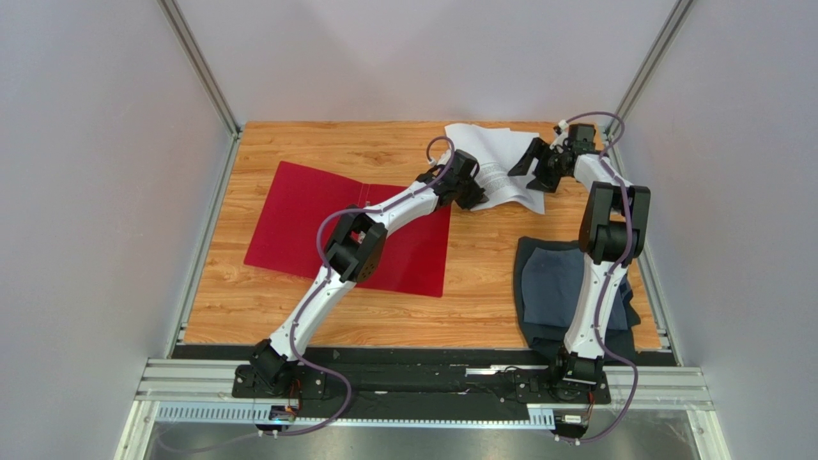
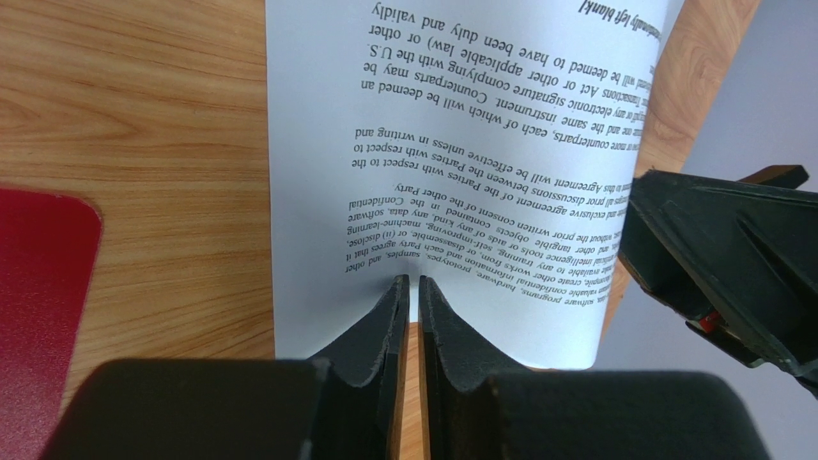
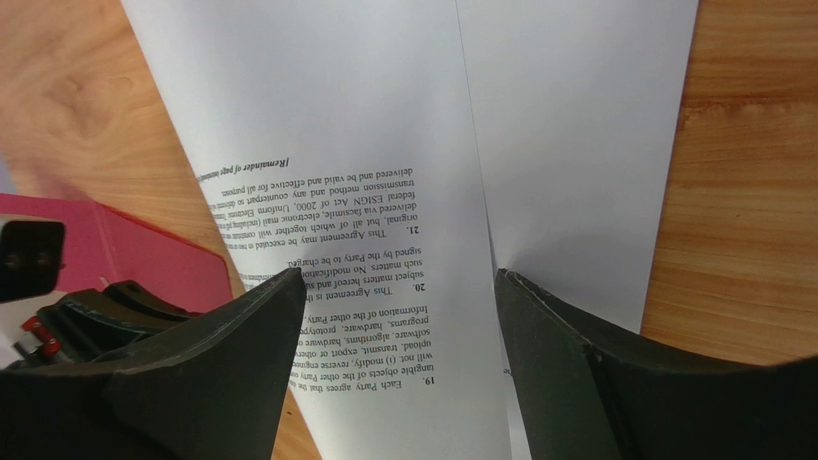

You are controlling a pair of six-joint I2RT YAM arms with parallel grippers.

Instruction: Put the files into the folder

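The files (image 1: pixel 499 153) are two white printed sheets, overlapping at the back of the table, right of centre. My left gripper (image 2: pixel 413 285) is shut on the near edge of the top sheet (image 2: pixel 461 144), which curls upward from the wood. My right gripper (image 3: pixel 398 278) hovers open over the same sheet (image 3: pixel 336 125), one finger over its print, the other just past its edge; the second sheet (image 3: pixel 576 125) lies beneath. The red folder (image 1: pixel 298 216) lies open and flat to the left, with my left arm crossing over it. A corner of the folder (image 2: pixel 38 287) shows in the left wrist view.
A dark grey-blue folded cloth (image 1: pixel 557 287) lies at the front right under my right arm. Grey walls and metal frame posts close in the wooden table (image 1: pixel 480 287) on the left, right and back. My two grippers (image 1: pixel 504 177) are close together.
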